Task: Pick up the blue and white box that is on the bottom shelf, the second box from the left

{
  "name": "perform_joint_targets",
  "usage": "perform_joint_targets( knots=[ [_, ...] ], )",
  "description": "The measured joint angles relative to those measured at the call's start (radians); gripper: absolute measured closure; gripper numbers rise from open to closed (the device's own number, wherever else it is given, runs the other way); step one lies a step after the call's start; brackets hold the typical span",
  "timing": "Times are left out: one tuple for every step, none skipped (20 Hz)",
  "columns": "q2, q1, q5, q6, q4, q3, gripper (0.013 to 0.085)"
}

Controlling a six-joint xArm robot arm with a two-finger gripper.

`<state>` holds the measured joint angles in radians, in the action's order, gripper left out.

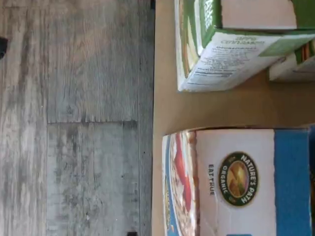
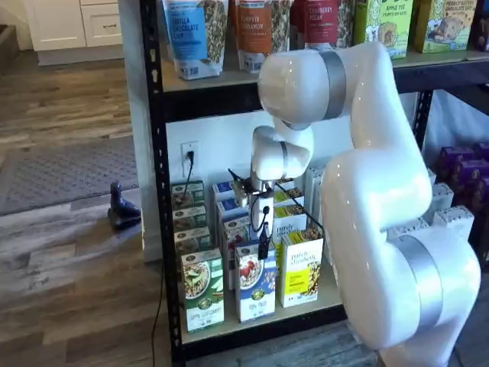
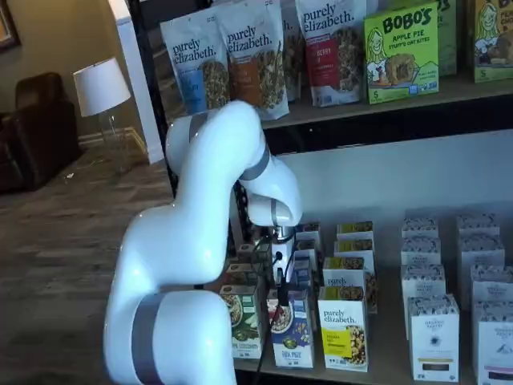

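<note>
The blue and white box [image 2: 256, 294] stands upright at the front of the bottom shelf [image 2: 229, 326], between a green-and-white box [image 2: 202, 292] and a yellow box [image 2: 302, 273]. In both shelf views my gripper [image 2: 263, 246] hangs straight down just above the box's top, one black finger seen side-on with a cable beside it. Its jaws stand wide with nothing in them. The other fixed camera shows the gripper [image 3: 281, 282] over the same box [image 3: 292, 333]. The wrist view shows the box's white and blue top [image 1: 236, 182] close up on the beige shelf board [image 1: 211, 105].
Rows of like boxes stand behind the front ones. Further white boxes [image 3: 433, 337] fill the shelf to the right. The upper shelf beam [image 2: 221, 98] runs behind the arm, with granola bags on it. The rack upright [image 2: 157, 191] stands to the left, over wood floor [image 1: 74, 118].
</note>
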<state>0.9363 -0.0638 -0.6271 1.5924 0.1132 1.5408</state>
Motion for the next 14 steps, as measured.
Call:
perform_joint_targets(
  knots=[
    [0.013, -0.001, 0.000, -0.006, -0.005, 0.012, 0.0130],
    [0.022, -0.003, 0.000, -0.009, -0.008, 0.020, 0.0130],
    [0.029, -0.004, 0.001, -0.014, -0.013, 0.027, 0.0130],
    [0.035, -0.005, 0.002, -0.018, -0.016, 0.032, 0.0130],
    [0.042, -0.006, 0.004, -0.022, -0.019, 0.038, 0.0130],
    [0.048, -0.007, 0.004, -0.027, -0.024, 0.043, 0.0130],
    [0.054, -0.009, 0.004, -0.033, -0.030, 0.049, 0.0130],
    [0.062, -0.010, 0.005, -0.039, -0.036, 0.055, 0.0130],
    [0.069, -0.012, 0.003, -0.044, -0.040, 0.062, 0.0130],
    [0.074, -0.013, 0.003, -0.050, -0.045, 0.065, 0.0130],
    [0.079, -0.015, 0.004, -0.046, -0.038, 0.069, 0.0130],
    [0.081, -0.016, 0.004, -0.041, -0.031, 0.071, 0.0130],
    [0.082, -0.016, 0.007, -0.029, -0.016, 0.072, 0.0130],
    [0.083, -0.016, 0.012, -0.013, 0.003, 0.072, 0.0130]
  ],
)
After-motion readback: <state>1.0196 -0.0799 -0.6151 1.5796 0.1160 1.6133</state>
